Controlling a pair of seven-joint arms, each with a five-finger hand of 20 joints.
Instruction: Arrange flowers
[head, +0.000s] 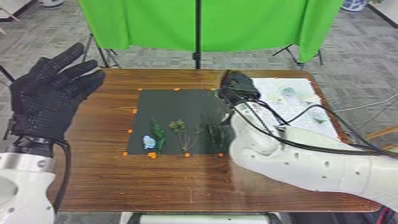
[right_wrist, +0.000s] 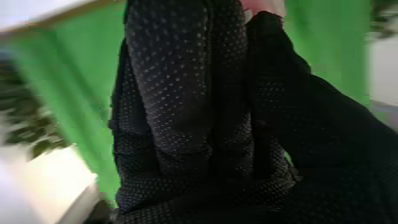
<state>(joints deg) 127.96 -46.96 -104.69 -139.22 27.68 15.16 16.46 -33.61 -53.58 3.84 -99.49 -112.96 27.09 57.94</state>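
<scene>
And here we are, with the right hand (head: 238, 87) just right of centre in the upper half of the head view, over the upper right corner of the dark mat (head: 164, 105). The right wrist view gives us the grip: thumb and fingertips drawn together, pinching a small pink piece (right_wrist: 264, 6) at their tips! Most of that piece is hidden by the glove, so its full shape I can't call.

Over at upper left, the left hand (head: 49, 95) is up, open, fingers straight and spread, nothing in it, beside the mat and well apart from the right hand.

Down on the mat, lower left of centre, what a line-up! A pale blue flower (head: 149, 142) lies at the mat's lower left corner. Just beside it, a leafy green stem (head: 158, 133) runs up the mat; next along, a thinner branching stem (head: 179, 128); and farther right, near the white forearm, some dark greenery (head: 213, 131), hard to make out against the mat.

Orange marks (head: 153, 155) dot the mat's edges. On the right of the brown table (head: 98, 185) lies a white sheet (head: 266, 86) with faint bluish and greenish patches, partly behind the right arm and its black cables. Across the top hangs a bright green cloth (head: 151, 25), a black pole (head: 197, 30) upright before it.
</scene>
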